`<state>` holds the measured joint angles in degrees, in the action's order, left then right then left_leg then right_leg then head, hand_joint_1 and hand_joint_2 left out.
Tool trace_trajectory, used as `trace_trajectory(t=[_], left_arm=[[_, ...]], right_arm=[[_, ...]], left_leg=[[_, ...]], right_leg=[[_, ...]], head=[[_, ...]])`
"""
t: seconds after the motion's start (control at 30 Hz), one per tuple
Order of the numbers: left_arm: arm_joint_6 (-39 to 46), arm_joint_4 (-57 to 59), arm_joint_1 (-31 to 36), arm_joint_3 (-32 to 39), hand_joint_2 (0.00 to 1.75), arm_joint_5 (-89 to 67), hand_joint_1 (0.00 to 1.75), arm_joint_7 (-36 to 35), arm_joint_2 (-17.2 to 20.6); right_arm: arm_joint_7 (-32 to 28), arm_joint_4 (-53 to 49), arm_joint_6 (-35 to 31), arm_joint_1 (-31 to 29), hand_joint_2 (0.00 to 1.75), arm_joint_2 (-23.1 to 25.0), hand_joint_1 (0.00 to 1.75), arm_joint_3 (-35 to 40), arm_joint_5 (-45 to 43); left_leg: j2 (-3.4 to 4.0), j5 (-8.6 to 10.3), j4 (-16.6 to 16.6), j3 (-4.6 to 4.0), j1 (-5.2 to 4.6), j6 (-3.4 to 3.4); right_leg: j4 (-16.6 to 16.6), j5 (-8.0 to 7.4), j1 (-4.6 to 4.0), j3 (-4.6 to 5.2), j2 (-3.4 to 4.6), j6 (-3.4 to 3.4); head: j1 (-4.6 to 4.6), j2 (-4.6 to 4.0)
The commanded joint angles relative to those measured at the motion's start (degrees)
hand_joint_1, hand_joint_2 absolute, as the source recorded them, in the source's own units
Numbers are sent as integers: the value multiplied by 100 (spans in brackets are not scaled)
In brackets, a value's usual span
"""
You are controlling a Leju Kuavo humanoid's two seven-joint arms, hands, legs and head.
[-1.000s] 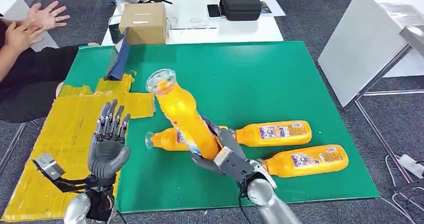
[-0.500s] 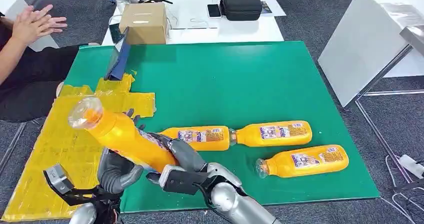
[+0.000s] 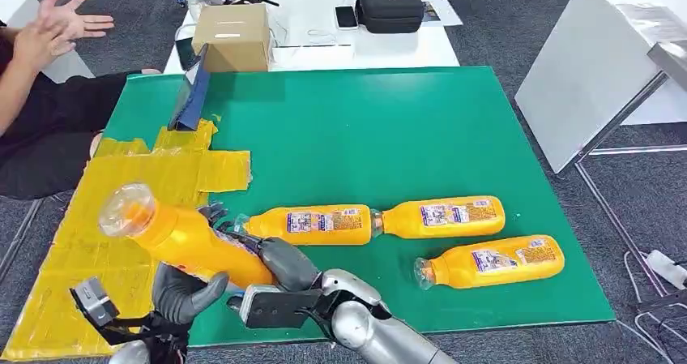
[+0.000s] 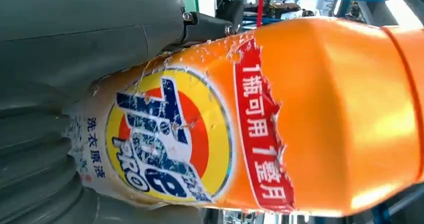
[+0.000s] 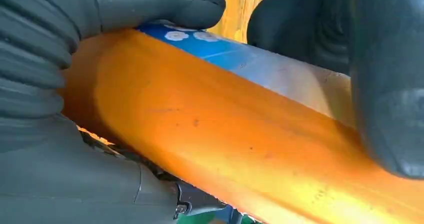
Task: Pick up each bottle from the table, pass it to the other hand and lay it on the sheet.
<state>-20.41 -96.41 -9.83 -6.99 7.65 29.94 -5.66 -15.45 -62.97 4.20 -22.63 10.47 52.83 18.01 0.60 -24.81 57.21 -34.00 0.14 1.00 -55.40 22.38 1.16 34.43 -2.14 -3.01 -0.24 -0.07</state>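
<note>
Both hands are on the one bottle [image 3: 190, 238] right at the handover. The left hand [image 3: 188, 293] cups it from underneath, fingers wrapped up around the labelled lower body, thumb curled over the near side. The right hand [image 3: 285, 265] clamps the same stretch from the other flank, and the right wrist view shows its thumb [image 5: 155, 4] lying across the top of the orange wall. So both hands hold it; which one carries the weight is hard to judge, since the contact patch is hidden between the palms.

The bottle tilts up and away from the left hand, its clear cap end [image 3: 127, 210] hanging over the yellow sheet [image 3: 105, 242], well out to the left, away from the fingertips. It looks like a full detergent bottle: fairly heavy, with a stiff plastic wall that should not give under a squeeze, but glossy, with a torn, peeling label [image 4: 170, 134], so likely slippery. The thick lower body, where the hands already sit, seems the sound place to grip, not the narrow neck.

Beyond the right hand, three more bottles lie on the green mat [image 3: 389, 137]: one [image 3: 312, 224] just past its fingers, another [image 3: 441, 216] end-on to that, a third [image 3: 490, 261] off to the outer side
</note>
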Motion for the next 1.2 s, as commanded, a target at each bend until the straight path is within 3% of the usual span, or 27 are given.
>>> trace_trajectory(t=[0.03,0.7,0.9,0.93,0.97,1.13,1.17,1.2], left_arm=[[-53,-2,278,-195,175,-47,175,89,37],[21,-24,309,-153,175,-100,175,149,-9],[542,-315,288,295,175,-554,175,455,87],[699,-444,295,533,175,-676,175,535,115],[838,-532,326,721,175,-848,175,584,150],[1941,-644,686,1540,175,-2230,175,892,115],[3879,-548,685,1579,175,-3968,175,1006,193],[4013,-464,636,1584,175,-4080,175,1006,277]], right_arm=[[52,587,5,-152,175,0,175,551,46],[83,716,-62,-171,175,-29,175,540,111],[234,60,-909,-157,175,-494,175,-243,505],[397,-147,-1118,-170,175,-618,16,-640,616],[448,-281,-1176,-197,175,-716,0,-895,732],[260,-677,-1598,-138,175,-940,0,-2168,1750],[619,-221,-1059,-424,175,-1071,0,-2348,1586],[448,122,-996,-577,175,-1069,0,-2454,1561]], left_leg=[[-12,-4,-2,18,8,-7],[-12,0,-3,11,6,-5],[-19,-3,2,12,9,-5],[-14,2,2,-1,6,-2],[-22,-1,7,4,10,-4],[-27,6,7,-8,3,-2],[-41,9,6,-6,4,0],[-42,7,9,0,5,0]], right_leg=[[3,6,-6,-21,7,15],[5,3,-5,-14,1,11],[3,6,-8,-17,-1,13],[2,1,-5,-3,-6,6],[0,5,-9,-11,-6,12],[-5,-1,-3,1,-16,9],[0,-2,-4,-8,-20,8],[-4,2,-3,-15,-16,12]], head=[[0,0],[-2,0],[-2,0],[-2,0],[-2,0],[0,0],[2,0],[2,0]])
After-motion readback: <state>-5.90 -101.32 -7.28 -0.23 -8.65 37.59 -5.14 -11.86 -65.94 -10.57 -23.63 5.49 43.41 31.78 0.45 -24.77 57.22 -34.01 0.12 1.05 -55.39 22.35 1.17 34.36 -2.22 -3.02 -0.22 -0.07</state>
